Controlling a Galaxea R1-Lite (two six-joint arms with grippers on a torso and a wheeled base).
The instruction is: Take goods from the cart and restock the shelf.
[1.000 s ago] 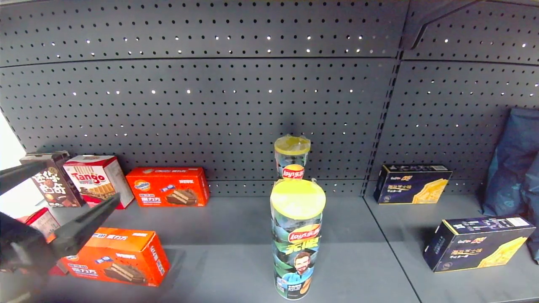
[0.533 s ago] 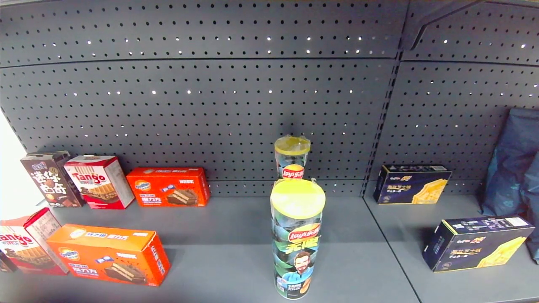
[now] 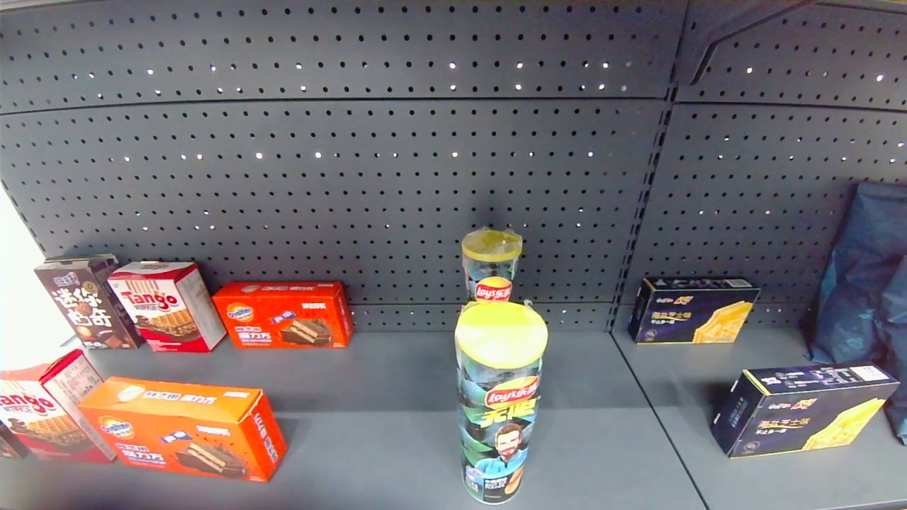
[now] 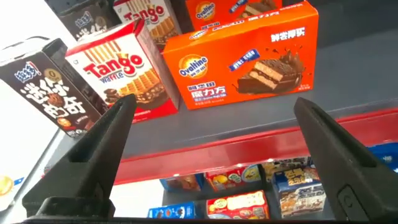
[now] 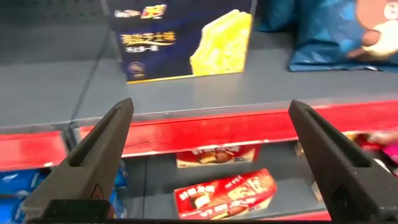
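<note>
A dark grey shelf [image 3: 397, 375] with a pegboard back holds snack goods in loose rows. At the left stand a front orange box [image 3: 188, 432] and a rear orange box [image 3: 283, 314], each lying on its long side, with a red and white wafer box [image 3: 164, 304] and a dark brown box [image 3: 86, 303] upright beside the rear one. Near the middle a tall chip can [image 3: 499, 411] stands upright with a shorter chip can [image 3: 491, 265] just behind it. To the right lie two dark blue boxes [image 3: 804, 409], well apart from the cans, and blue bags [image 3: 861, 276] lean at the far edge. The left gripper [image 4: 214, 106] hangs in front of the shelf's red edge strip [image 4: 217, 146], its fingers spread wide and holding nothing, facing the front orange box. The right gripper [image 5: 211, 107] is likewise spread wide and empty, facing a dark blue box. Small packs sit on a lower level under the strip, too blurred to name. The cartons are probably light and stiff but would dent if squeezed hard, so a hold across the two narrow faces near the middle suits them. The cans look slick and top-heavy, so a grip around mid-body, kept upright, seems safest.
</note>
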